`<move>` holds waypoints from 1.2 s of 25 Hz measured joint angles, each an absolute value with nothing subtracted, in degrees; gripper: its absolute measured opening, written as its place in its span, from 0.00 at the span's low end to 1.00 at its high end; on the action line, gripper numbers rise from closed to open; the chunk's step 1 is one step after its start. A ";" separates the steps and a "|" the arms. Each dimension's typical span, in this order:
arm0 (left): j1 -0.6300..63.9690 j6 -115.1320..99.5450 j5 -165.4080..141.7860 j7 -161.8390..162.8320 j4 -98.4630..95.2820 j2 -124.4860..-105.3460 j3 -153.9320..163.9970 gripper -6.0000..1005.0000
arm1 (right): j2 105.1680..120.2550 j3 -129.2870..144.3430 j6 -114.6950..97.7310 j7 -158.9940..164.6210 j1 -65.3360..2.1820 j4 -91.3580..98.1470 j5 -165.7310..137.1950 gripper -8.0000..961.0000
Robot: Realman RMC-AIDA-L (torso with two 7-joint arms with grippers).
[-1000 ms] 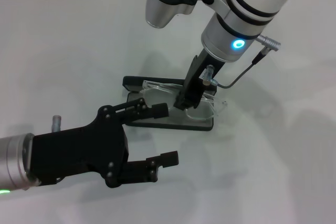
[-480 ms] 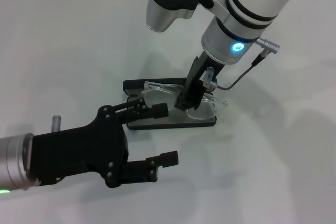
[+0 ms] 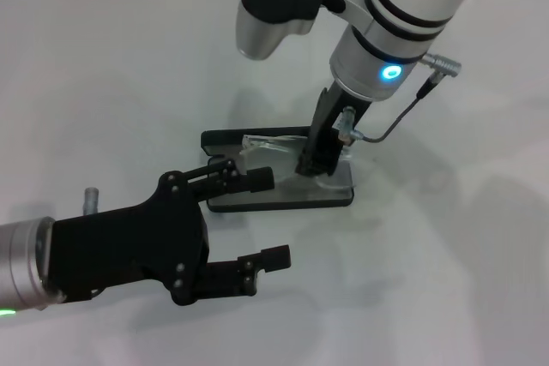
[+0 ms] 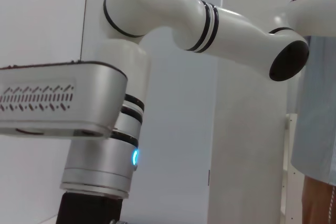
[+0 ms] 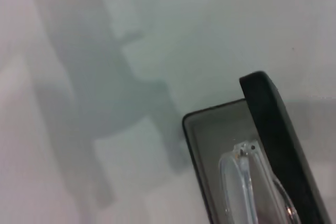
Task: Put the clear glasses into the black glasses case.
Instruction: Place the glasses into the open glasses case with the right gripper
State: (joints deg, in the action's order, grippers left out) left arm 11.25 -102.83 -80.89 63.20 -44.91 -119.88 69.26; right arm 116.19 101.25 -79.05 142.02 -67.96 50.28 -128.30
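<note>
R hand (image 3: 319, 163) clamped on clear glasses (image 3: 273, 153), w/ glasses inside open black glasses case (image 3: 283, 197) mid worktop (image 3: 103, 83). L hand (image 3: 257, 220) fingers apart, hovers near front-left edge.

Clear glasses (image 3: 273, 148) partly hidden behind right gripper (image 3: 314, 163).

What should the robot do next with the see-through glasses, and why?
Probably open the right end effector and lift it straight up. The clear glasses already seem to lie inside the open black glasses case, on its grey lining, with the right end effector down on them. The left end effector hovers open beside the case, touching nothing.
</note>
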 joint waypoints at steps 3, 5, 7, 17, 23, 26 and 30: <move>11.25 -102.83 -80.86 63.20 -44.90 -119.88 69.20 0.80 | 116.19 103.10 -78.97 142.02 -67.88 51.56 -129.31 0.11; 11.25 -102.83 -80.85 63.19 -44.69 -119.88 69.17 0.80 | 116.19 104.51 -78.79 142.01 -67.85 52.37 -129.46 0.11; 11.32 -102.83 -80.85 63.11 -44.29 -119.88 69.17 0.80 | 116.19 105.07 -78.50 142.02 -67.89 52.69 -129.48 0.11; 11.45 -102.83 -80.85 61.90 -43.40 -119.88 69.17 0.80 | 116.19 105.73 -78.02 141.39 -67.96 53.81 -129.55 0.11; 11.50 -102.83 -80.82 61.87 -43.40 -119.81 69.17 0.80 | 116.19 107.82 -77.96 141.28 -68.27 53.98 -129.96 0.11; 11.54 -102.83 -80.80 61.87 -43.41 -119.80 69.17 0.80 | 116.19 108.13 -77.90 141.26 -68.37 54.05 -130.36 0.11; 11.59 -102.81 -80.78 61.87 -43.42 -119.79 69.17 0.80 | 116.19 108.22 -77.63 141.24 -68.45 54.13 -130.36 0.11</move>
